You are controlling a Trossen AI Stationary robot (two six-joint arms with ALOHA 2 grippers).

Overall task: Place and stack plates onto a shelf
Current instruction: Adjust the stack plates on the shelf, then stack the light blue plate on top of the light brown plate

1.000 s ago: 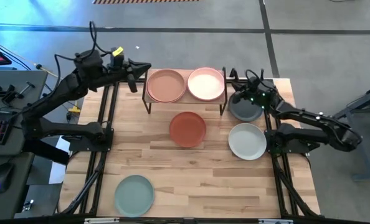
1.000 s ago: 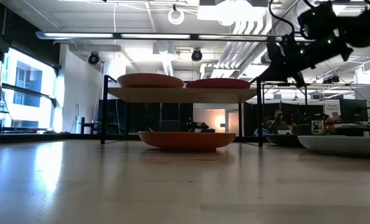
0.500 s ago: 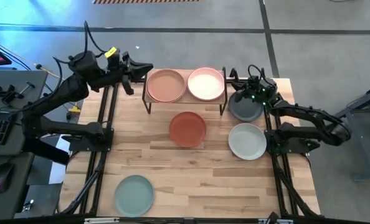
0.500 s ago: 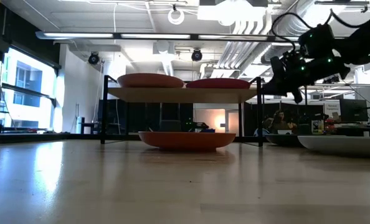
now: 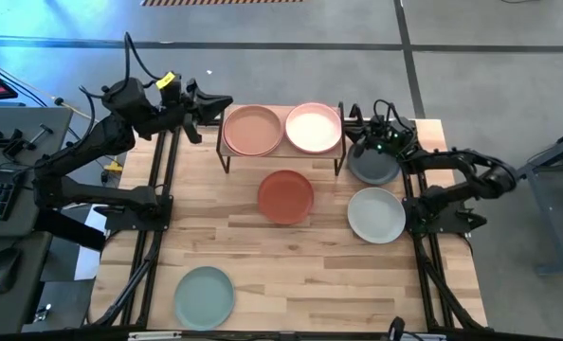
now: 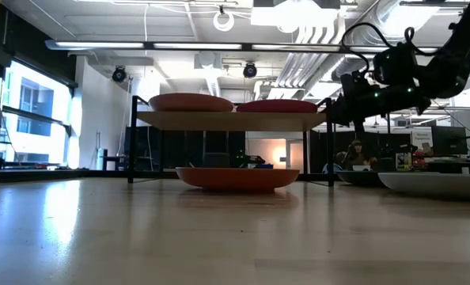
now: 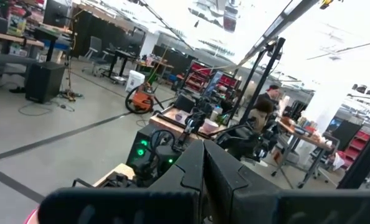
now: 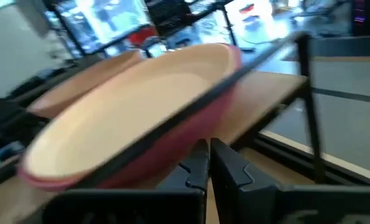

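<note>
With two plates [image 5: 283, 130] filling the shelf [image 5: 281, 152], my clenched, empty right gripper [image 5: 354, 126] hovers beside it; my left gripper [image 5: 217, 102] waits clenched opposite.

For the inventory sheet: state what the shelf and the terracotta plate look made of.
Low two-plate-wide shelf: light wood top with visible grain, thin black legs, probably painted metal. Round terracotta plate: even, glare-free matte surface; ceramic or moulded plastic, can't tell which.

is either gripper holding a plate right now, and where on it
No. Both are shut on nothing: the left gripper hangs left of the shelf, the right gripper just right of it.
</note>
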